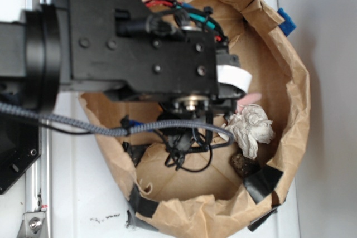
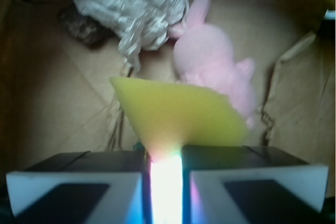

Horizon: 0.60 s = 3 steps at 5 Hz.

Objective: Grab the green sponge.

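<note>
Yellow sponge [image 2: 178, 114] pinched in jaws — wrist view only.

From the exterior view my arm [image 1: 139, 43] hides the green sponge entirely — only the pink plush's [image 1: 248, 100] tip shows; on the wrist view, glare blurs the sponge's [image 2: 178, 116] pinched end.

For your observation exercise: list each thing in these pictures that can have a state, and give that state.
gripper: jaws shut on the green sponge
green sponge: pinched at one edge, tilted
pink plush toy: lying behind the sponge, loose
crumpled white paper: crumpled, lying free
paper bag: open, rim rolled, taped
</note>
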Available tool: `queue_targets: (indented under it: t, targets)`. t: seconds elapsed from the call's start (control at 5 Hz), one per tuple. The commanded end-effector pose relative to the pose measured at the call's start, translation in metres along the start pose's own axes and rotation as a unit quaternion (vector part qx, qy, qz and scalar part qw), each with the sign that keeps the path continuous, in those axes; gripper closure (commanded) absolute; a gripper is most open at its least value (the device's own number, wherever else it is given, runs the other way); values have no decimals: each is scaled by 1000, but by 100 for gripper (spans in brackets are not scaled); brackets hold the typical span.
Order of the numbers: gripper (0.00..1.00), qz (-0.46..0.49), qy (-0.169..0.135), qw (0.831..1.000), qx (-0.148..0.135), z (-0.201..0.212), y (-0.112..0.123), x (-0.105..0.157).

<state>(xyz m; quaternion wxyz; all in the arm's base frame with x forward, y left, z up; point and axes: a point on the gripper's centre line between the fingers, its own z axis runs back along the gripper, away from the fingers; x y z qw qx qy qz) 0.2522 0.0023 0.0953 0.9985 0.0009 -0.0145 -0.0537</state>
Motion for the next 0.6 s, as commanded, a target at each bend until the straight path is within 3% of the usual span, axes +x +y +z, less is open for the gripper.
queue_targets:
  t: [0.0, 0.2, 0.4]
  targets:
    - [100, 12, -25, 1000, -7, 21, -3, 16]
    - [100, 21, -38, 999, -18, 29, 1, 11]
    - [100, 21, -30, 999, -10, 25, -1, 10]
